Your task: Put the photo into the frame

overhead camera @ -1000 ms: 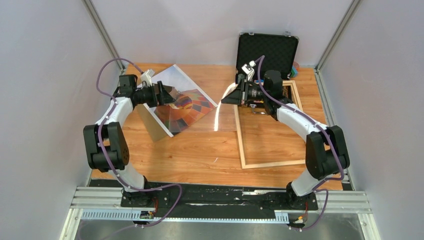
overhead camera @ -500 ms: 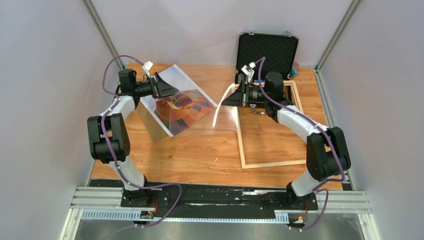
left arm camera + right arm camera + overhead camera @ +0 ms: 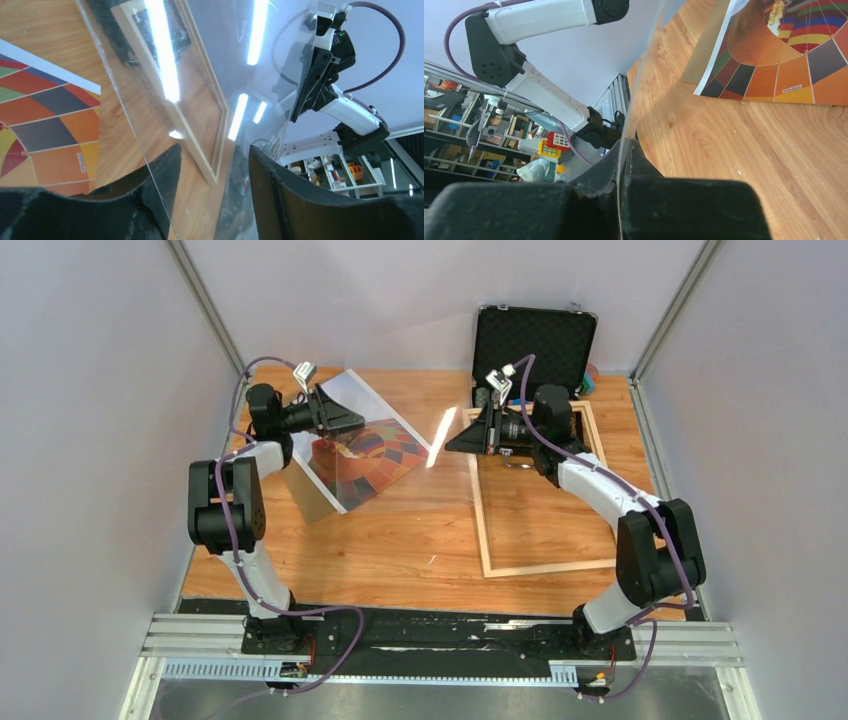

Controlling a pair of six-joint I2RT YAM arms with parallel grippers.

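The photo [image 3: 375, 455] [image 3: 794, 60], a bright balloon print, lies face up at the back left of the table. The light-wood frame [image 3: 481, 525] [image 3: 200, 155] lies flat on the right. A clear pane [image 3: 438, 438] [image 3: 225, 60] hangs tilted in the air between the two arms. My right gripper [image 3: 458, 439] [image 3: 626, 145] is shut on the pane's right edge. Above the photo, my left gripper [image 3: 345, 420] [image 3: 212, 155] has its jaws apart around the pane's left edge. That edge runs close by the left finger [image 3: 150, 190].
An open black case [image 3: 535, 340] stands at the back, behind the frame. A brown board [image 3: 303, 485] sticks out from under the photo's left side. Grey walls close in the table on both sides.
My left arm has swung toward the back and brought its gripper onto the pane's left edge, with the jaws narrowing. The right gripper has stayed nearly still, holding the pane.
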